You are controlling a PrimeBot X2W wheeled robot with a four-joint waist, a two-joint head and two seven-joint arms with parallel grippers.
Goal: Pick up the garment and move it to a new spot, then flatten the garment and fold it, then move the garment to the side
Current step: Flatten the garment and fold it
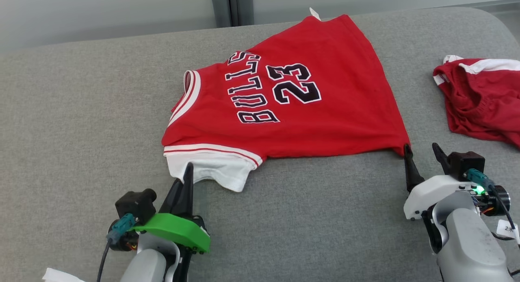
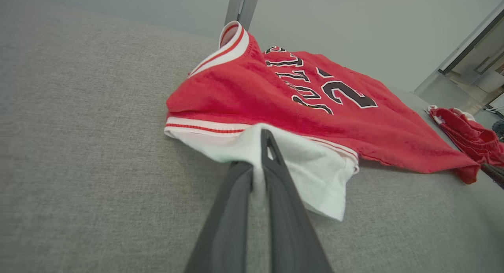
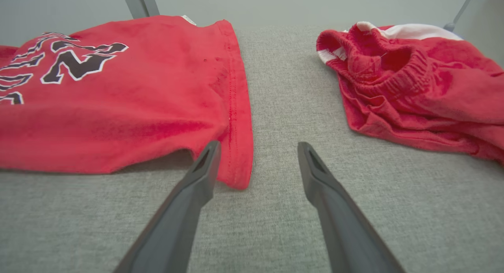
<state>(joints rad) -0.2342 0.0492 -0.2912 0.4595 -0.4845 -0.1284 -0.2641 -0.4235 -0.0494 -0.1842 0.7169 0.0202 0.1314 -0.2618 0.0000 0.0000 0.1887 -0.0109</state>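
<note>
Left gripper (image 1: 188, 170), lower left, green wrist cover: fingers pressed together, pinching the white sleeve of the garment (image 1: 308, 123). Right gripper (image 1: 420, 147), lower right, white wrist cover: fingers spread apart, holding nothing, pale forearm below.

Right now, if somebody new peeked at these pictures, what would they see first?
The red BULLS 23 jersey grabs the eye first, lying spread across the middle of the grey padded surface. Next, the left gripper is shut on the jersey's white sleeve, and the right gripper stands open at the jersey's near hem corner. Crumpled red shorts lie off to the right.
</note>
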